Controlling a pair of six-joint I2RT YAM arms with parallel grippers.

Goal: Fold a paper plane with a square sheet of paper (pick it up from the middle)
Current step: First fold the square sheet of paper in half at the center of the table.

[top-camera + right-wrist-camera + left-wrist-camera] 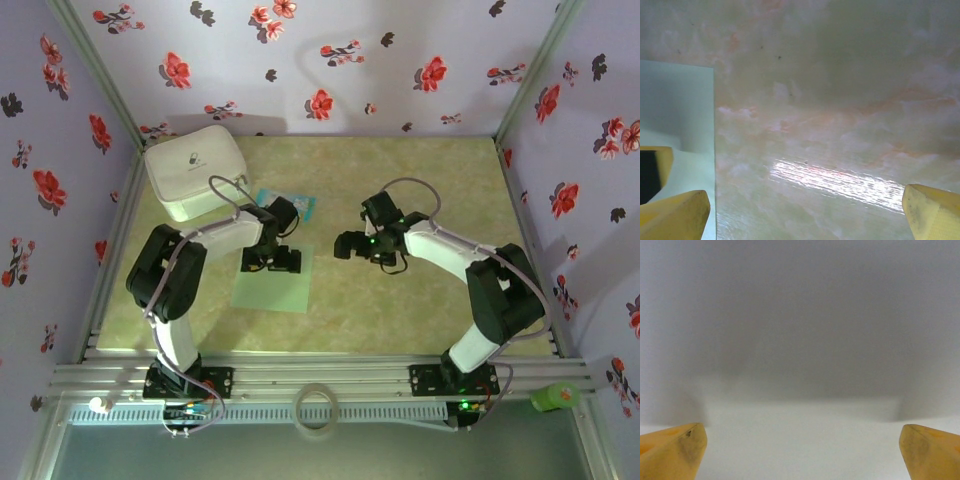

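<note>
Top external view: left hand (271, 262), wide open, over the square pale mint-green paper sheet (273, 293) on the counter (400, 300); right hand (358, 244) wide, right of it. Flat thin sheet may slide under closing fingertips instead of lifting.

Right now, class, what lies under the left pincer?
The square sheet of paper, flat on the table. The open left pincer covers its far edge in the top view; whatever lies beneath the sheet is hidden.
</note>
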